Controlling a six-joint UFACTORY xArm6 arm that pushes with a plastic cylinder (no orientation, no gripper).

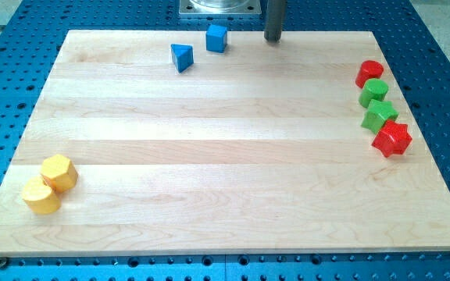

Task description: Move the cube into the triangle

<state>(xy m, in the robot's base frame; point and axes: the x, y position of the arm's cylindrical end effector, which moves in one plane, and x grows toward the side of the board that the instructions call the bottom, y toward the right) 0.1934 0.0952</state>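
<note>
A blue cube (pixel 216 37) sits near the board's top edge, a little left of centre. A blue triangle block (pixel 182 57) lies just left of it and slightly lower, with a small gap between them. My tip (pixel 273 39) is at the top edge of the board, to the right of the cube with a clear gap, not touching any block.
The wooden board (pixel 225 187) lies on a blue perforated table. At the right edge stand a red block (pixel 369 73), two green blocks (pixel 373 92) (pixel 379 114) and a red star-like block (pixel 392 139). Two yellow blocks, one hexagonal and one rounded, sit at the lower left.
</note>
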